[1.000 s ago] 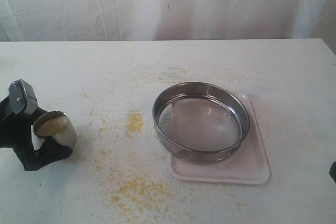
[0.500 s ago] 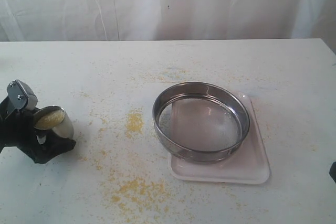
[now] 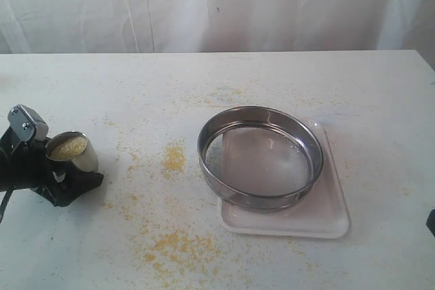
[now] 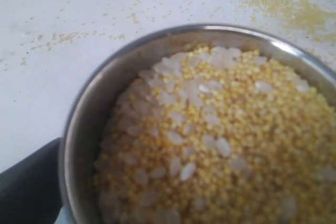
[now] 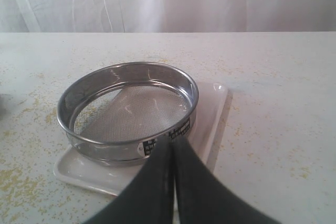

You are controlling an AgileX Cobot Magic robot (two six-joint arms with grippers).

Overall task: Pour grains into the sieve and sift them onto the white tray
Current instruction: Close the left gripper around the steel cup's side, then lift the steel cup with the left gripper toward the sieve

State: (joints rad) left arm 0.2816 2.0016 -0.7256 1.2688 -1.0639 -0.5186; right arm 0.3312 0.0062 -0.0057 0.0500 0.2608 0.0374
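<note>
At the far left of the table, my left gripper (image 3: 70, 171) is open around a small steel cup (image 3: 76, 159), held roughly upright just above the surface. The cup (image 4: 84, 119) is full of yellow grains (image 4: 220, 140) mixed with paler rice-like bits. The wide steel sieve (image 3: 262, 161) rests on the white tray (image 3: 319, 219) right of centre, and its mesh looks empty. My right gripper (image 5: 173, 142) is shut on nothing. It hovers just short of the sieve (image 5: 128, 109) and tray (image 5: 210, 114).
Spilled yellow grains lie on the table in a small patch (image 3: 175, 157) between cup and sieve. A wider scatter (image 3: 177, 242) lies near the front edge. A white curtain hangs behind the table. A dark bit of the right arm (image 3: 431, 222) shows at the right edge.
My left gripper has moved a little with the cup and turned, bringing the cup more upright. Sieve, tray and right gripper have not moved.
</note>
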